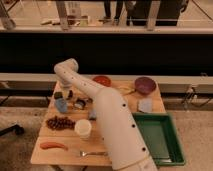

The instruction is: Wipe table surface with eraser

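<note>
while the white arm bends over the far left of the table surface [125,100], the gripper [66,93] hangs low just past its elbow. i cannot tell what the gripper is doing with its grip. i cannot make out the eraser, or tell which way its long side runs. i count one blue cup [61,105], one green tray [160,136] and one arm.

Test lab: gripper [66,93] over cluttered table surface [65,152], railing [105,30] behind.
</note>
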`<state>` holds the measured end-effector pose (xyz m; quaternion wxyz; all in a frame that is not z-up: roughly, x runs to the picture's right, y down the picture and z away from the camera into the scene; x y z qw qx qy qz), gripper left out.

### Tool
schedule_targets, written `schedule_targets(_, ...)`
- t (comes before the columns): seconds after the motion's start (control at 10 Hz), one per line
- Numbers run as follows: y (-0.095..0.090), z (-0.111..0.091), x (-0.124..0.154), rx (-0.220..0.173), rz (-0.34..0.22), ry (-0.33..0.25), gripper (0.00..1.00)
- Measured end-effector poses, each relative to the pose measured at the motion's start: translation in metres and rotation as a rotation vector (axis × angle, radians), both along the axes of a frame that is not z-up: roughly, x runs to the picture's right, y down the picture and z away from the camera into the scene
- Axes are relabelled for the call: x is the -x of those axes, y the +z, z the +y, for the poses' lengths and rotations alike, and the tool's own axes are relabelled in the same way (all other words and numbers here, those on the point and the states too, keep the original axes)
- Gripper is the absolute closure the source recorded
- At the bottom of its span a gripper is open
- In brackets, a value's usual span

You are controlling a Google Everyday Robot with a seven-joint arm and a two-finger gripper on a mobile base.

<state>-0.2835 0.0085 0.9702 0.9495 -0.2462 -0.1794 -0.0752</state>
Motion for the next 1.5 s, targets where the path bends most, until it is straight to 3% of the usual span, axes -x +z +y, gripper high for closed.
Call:
schedule_targets(0.5, 0.0051, -0.0031, 0.0067, 0.000, -0.010, -0.010, 0.87)
schedule_targets(0.7, 0.0065, -0.0029, 0.0059, 0.001, -0.016, -0.013, 0.73)
schedule_targets(1.2, 0.0077, -0.0015, 0.0103, 0.013, -0.044, -0.030, 0.23)
schedule_targets(1.5, 0.0041, -0.0009, 0.0120, 0.006, -0.053, -0.039, 0.20)
